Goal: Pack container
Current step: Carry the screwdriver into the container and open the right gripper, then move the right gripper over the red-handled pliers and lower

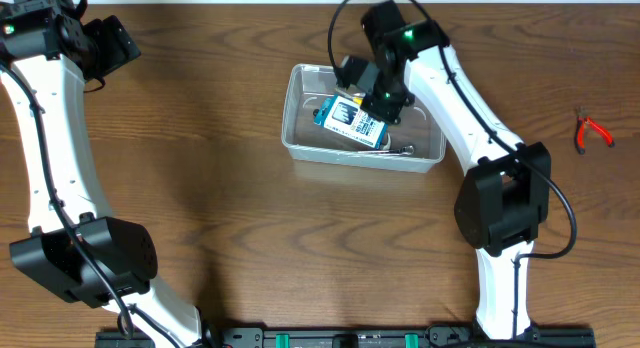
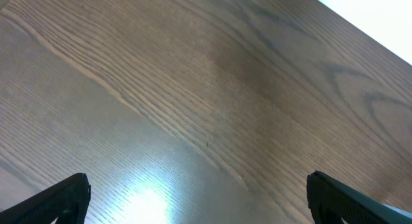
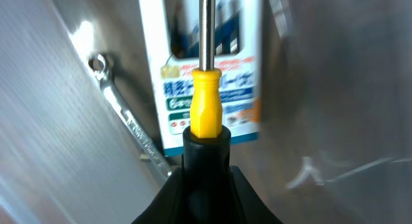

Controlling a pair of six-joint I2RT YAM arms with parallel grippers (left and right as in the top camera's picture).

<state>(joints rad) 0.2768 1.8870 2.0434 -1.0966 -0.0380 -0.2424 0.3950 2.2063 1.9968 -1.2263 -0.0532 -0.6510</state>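
Note:
The container (image 1: 296,138) is a clear plastic tub at the table's middle. In it lie a blue-and-white carded package (image 1: 348,120) and a silver wrench (image 1: 401,148). My right gripper (image 1: 386,102) hangs over the tub's inside, shut on the black grip of a yellow-handled screwdriver (image 3: 206,102). The steel shaft points away from the wrist camera, over the package (image 3: 239,95), with the wrench (image 3: 125,124) to its left. In that view my right gripper (image 3: 206,182) wraps the handle. My left gripper (image 1: 122,43) is at the far left back, open over bare wood (image 2: 199,199), fingers (image 2: 64,199) wide apart.
Red-handled pliers (image 1: 592,131) lie on the table at the far right, well apart from the tub. The right arm's base (image 1: 500,203) stands at the table's near edge, well away from the container and to its right.

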